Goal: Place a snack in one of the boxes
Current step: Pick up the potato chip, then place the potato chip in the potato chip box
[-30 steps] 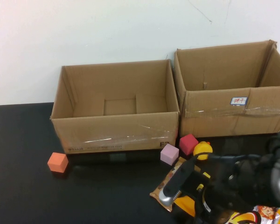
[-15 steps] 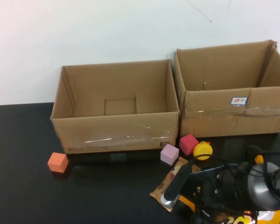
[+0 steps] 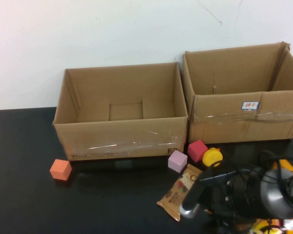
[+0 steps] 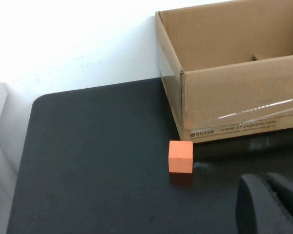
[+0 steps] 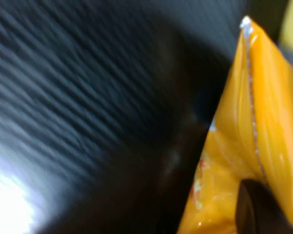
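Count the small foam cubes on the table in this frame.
3. An orange foam cube sits left of the left cardboard box's front; a lilac cube and a magenta cube sit by its right front corner. The right arm may hide more.

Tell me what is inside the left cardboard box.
The left box shows only bare cardboard flaps inside; its front wall hides the nearest floor. Right gripper is at an orange snack bag; left gripper hangs well off to the left.
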